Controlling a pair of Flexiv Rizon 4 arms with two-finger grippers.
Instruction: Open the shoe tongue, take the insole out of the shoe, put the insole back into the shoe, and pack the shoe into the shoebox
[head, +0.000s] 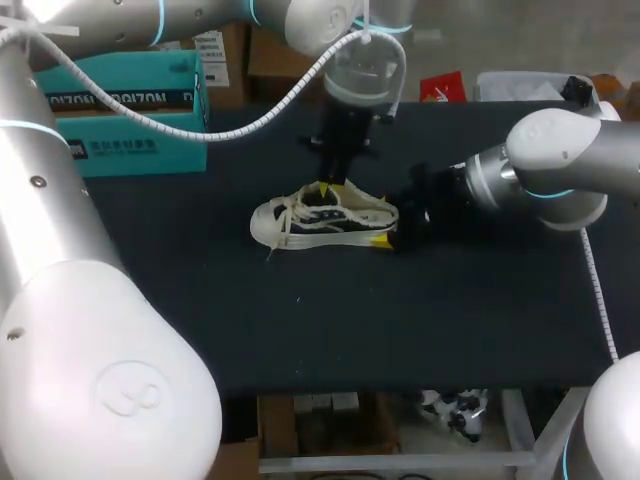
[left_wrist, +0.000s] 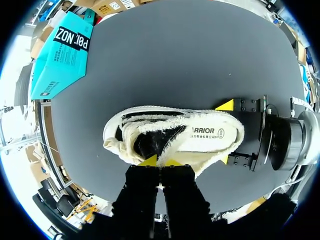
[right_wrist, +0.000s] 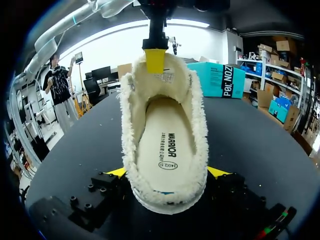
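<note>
On the dark table (head: 450, 320) the shoe (head: 325, 222) sits near the middle, my right gripper (right_wrist: 169, 172) clamped across its heel, my left gripper (left_wrist: 161, 161) nearly closed, apparently pinching the tongue (right_wrist: 167, 77).

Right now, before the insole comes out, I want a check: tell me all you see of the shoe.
The shoe is a cream and dark low sneaker with white laces and fleecy lining, insole inside. It stands upright on the dark table. The right gripper clamps its heel sides; the left gripper pinches its tongue.
</note>
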